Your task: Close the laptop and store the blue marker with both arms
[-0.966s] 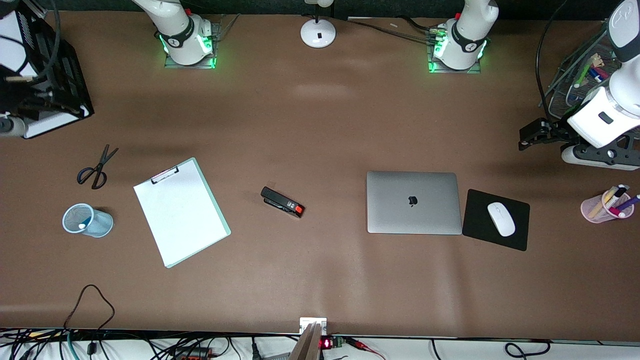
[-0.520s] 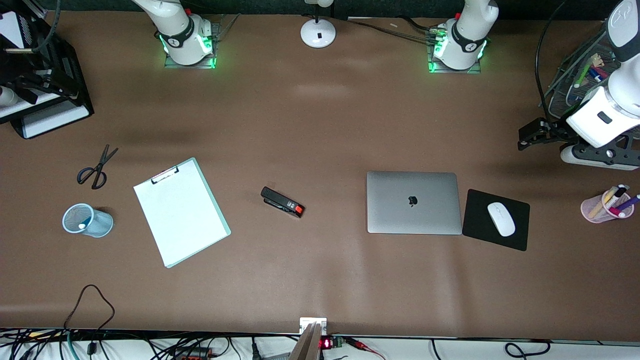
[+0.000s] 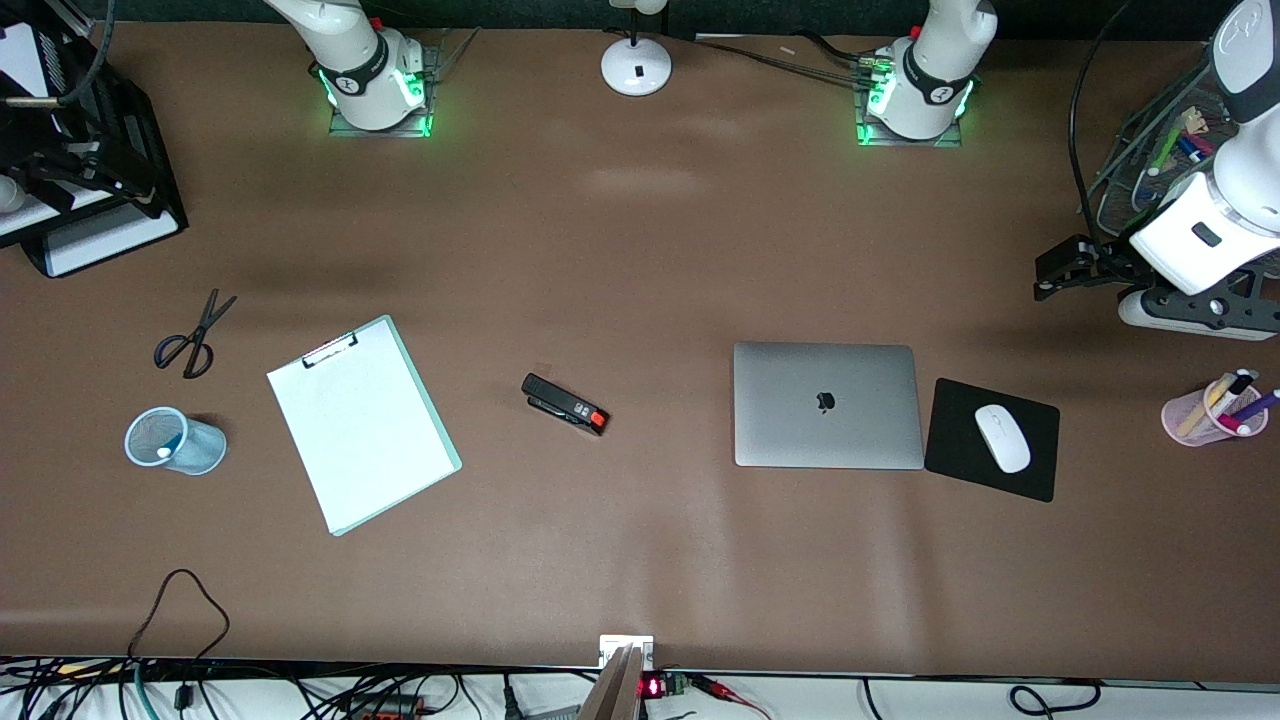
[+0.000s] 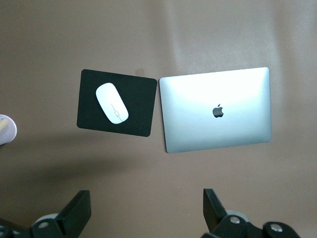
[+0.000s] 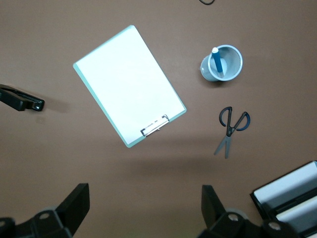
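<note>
Lying shut on the bench (image 3: pixel 640 250), your laptop (image 3: pixel 828 404) sits just beside the black mouse pad (image 3: pixel 992 440), apple logo up. The blue marker (image 5: pixel 217 62) stands in the pale blue mesh cup (image 3: pixel 175 441) toward the right arm's end, near the scissors (image 3: pixel 192 335). Your left end effector (image 4: pixel 146 210) hangs wide and empty above the bench; your right end effector (image 5: pixel 143 208) hangs equally wide, empty, near the black paper tray.

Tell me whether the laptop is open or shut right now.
Shut. The laptop lies flat on the table with its lid down; the apple logo faces up and no keyboard shows, in the front and left wrist views alike.
</note>
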`<act>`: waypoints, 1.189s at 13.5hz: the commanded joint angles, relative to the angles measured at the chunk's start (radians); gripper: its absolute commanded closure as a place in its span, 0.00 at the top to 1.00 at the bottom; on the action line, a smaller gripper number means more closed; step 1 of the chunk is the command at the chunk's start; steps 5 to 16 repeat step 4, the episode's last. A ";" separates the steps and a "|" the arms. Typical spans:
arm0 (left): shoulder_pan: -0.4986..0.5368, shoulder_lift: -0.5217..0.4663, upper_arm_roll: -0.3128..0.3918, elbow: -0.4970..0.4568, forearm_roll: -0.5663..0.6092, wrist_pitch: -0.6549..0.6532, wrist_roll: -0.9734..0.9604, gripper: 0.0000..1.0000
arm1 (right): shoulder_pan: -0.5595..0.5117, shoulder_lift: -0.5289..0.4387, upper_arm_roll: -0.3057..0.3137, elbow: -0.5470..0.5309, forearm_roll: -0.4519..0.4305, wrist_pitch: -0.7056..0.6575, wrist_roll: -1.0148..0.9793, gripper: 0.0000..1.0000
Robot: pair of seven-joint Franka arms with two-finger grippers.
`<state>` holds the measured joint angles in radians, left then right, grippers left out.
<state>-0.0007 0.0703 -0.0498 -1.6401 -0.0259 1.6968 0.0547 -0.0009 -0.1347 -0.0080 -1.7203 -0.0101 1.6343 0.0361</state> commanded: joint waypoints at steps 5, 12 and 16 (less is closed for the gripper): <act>-0.007 -0.006 0.007 0.009 -0.009 -0.006 0.020 1.00 | -0.001 0.030 0.003 0.050 0.025 -0.014 0.011 1.00; -0.007 -0.006 0.007 0.009 -0.009 -0.006 0.020 1.00 | -0.001 0.030 0.003 0.050 0.025 -0.014 0.011 1.00; -0.007 -0.006 0.007 0.009 -0.009 -0.006 0.020 1.00 | -0.001 0.030 0.003 0.050 0.025 -0.014 0.011 1.00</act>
